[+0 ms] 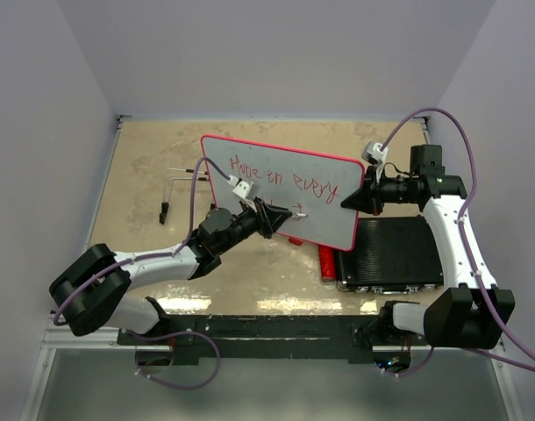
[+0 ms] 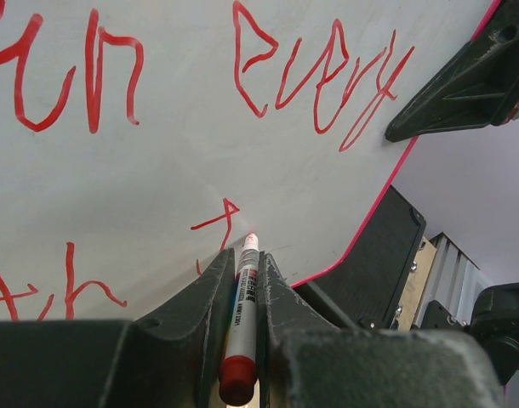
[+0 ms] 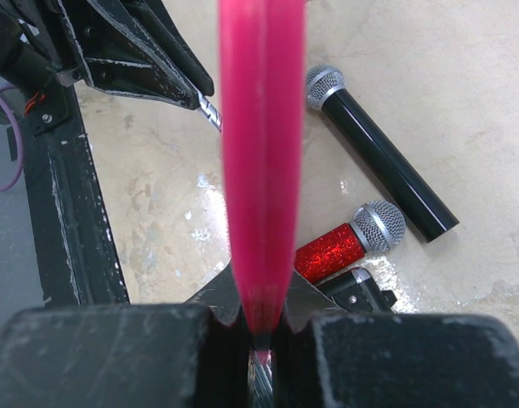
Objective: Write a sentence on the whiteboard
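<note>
Writing: line 2 of the sentence (image 1: 281, 175) well under way. Your L gripper (image 1: 279, 218) pinches the marker (image 2: 245, 293), tip at the whiteboard (image 1: 324, 219); R gripper (image 1: 355, 200) holds it tilted above the desk (image 1: 149, 162). Next: press softly, draw next letter.

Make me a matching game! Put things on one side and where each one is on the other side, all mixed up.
Things:
1 marker
2 whiteboard
3 sparkly red microphone

Places:
A lying on the table
B pinched in the left gripper
C red edge clamped in the right gripper

Pairs: 1-B, 2-C, 3-A
</note>
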`<state>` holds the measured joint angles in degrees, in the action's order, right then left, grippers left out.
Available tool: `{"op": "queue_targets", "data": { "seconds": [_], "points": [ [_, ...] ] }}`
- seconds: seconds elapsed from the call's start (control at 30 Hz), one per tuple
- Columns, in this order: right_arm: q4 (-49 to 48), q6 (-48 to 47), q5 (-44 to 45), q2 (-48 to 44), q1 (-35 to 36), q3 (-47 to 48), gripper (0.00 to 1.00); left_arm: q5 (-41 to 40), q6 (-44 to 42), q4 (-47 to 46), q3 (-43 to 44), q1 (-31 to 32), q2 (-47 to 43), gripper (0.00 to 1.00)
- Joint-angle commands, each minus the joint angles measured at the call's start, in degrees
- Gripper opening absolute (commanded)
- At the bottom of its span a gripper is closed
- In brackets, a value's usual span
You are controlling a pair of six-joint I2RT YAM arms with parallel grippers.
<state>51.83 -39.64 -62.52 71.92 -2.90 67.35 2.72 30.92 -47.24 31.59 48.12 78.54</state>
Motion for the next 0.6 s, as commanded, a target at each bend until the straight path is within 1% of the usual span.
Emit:
{"op": "queue_targets", "data": {
  "seconds": [0.0, 0.27, 0.57],
  "points": [
    [-0.50, 0.00, -3.13, -2.22, 0.52, 0.50, 0.00, 0.00, -0.07, -4.52, 3.38, -0.04, 0.65, 0.00],
    [-0.50, 0.00, -3.13, -2.22, 0.52, 0.50, 0.00, 1.50, -0.07, -3.30, 4.26, -0.13, 1.52, 0.00],
    [-0.33, -0.18, -3.22, -1.96, 0.52, 0.68, 0.00, 2.90, -0.33, 2.59, 6.02, -0.22, 3.72, 0.00]
  ]
}}
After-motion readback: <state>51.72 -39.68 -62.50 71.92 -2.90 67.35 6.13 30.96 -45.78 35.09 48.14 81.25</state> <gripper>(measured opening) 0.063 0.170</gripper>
